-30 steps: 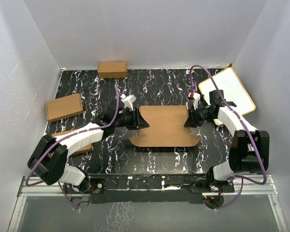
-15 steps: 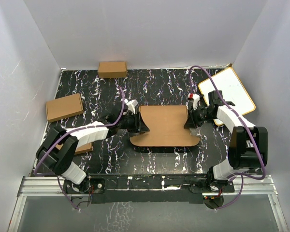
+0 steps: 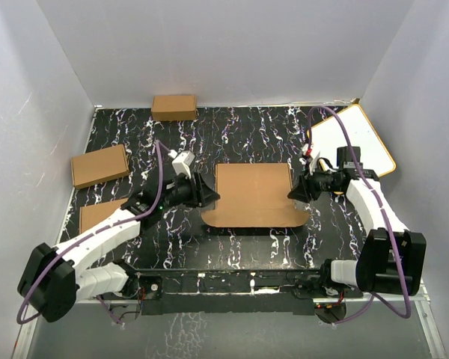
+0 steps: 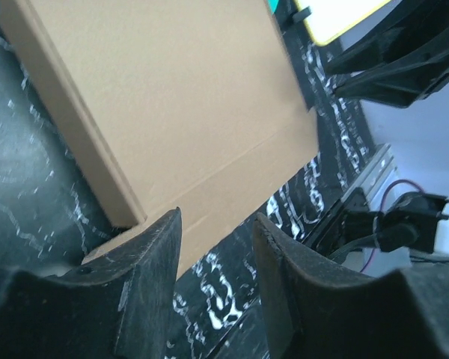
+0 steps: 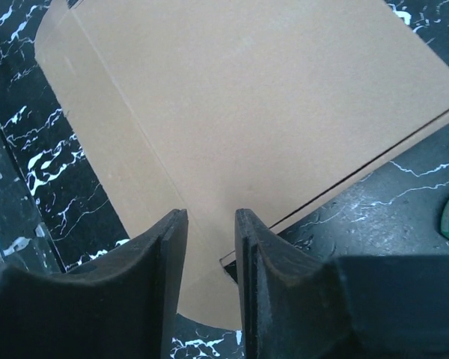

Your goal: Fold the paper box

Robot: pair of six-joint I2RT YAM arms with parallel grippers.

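As the shallow brown corrugated cardboard box (image 3: 253,191) lies between the fingertips, the left gripper (image 3: 209,196) spread and the right gripper (image 3: 292,193) narrowly parted, both empty, the jaws seem to be opening; next, its rounded flap (image 3: 254,219) needs tucking.

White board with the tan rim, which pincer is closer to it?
Right. Right pincer sits beside the white board; left pincer is beyond the paper box.

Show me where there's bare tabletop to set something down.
Bare: the far strip between the back small box and the white board, and the near strip before the paper box. Crowded: left side, two small boxes and the left arm.
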